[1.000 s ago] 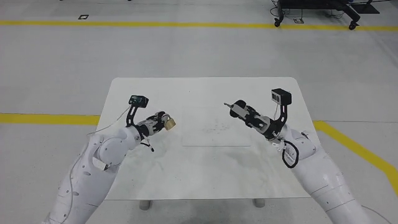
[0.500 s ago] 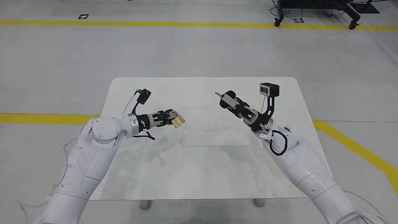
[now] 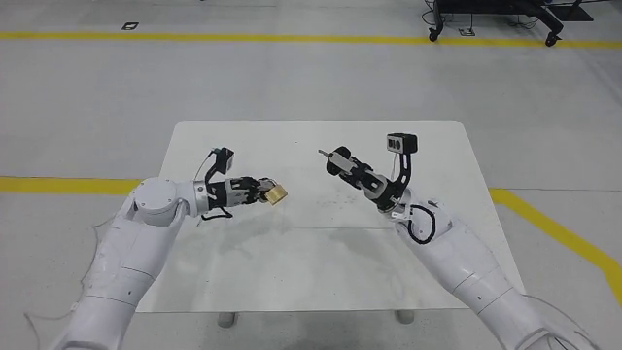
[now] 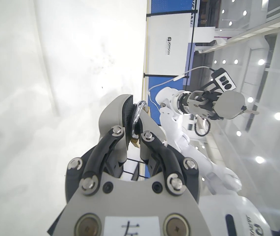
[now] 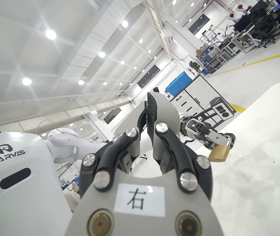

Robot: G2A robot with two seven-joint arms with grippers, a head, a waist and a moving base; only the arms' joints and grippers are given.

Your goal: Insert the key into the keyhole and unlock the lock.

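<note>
I judge the step in hand to be bringing the key to the keyhole; nothing is inserted yet. The left gripper (image 3: 260,191) is clamped on the silver shackle of the padlock (image 3: 277,194). The brass body juts past the fingertips and is held in the air above the table (image 3: 321,253). The right gripper (image 3: 335,161) is pinched together on the key (image 3: 325,155), whose blade sticks out beyond the fingers. The key stands well apart from the padlock, on the side away from the left arm. Both forearms angle inward over the table. The left wrist lies roughly level and points the padlock toward the other arm. The right wrist aims the blade past the padlock's far side, not at it. I cannot make out the keyhole in any view. To do this well, I would first swing the blade into line with the keyhole face, then close the gap slowly. The padlock body may pivot on its shackle under a push, so I would turn the key only once it is fully seated.
</note>
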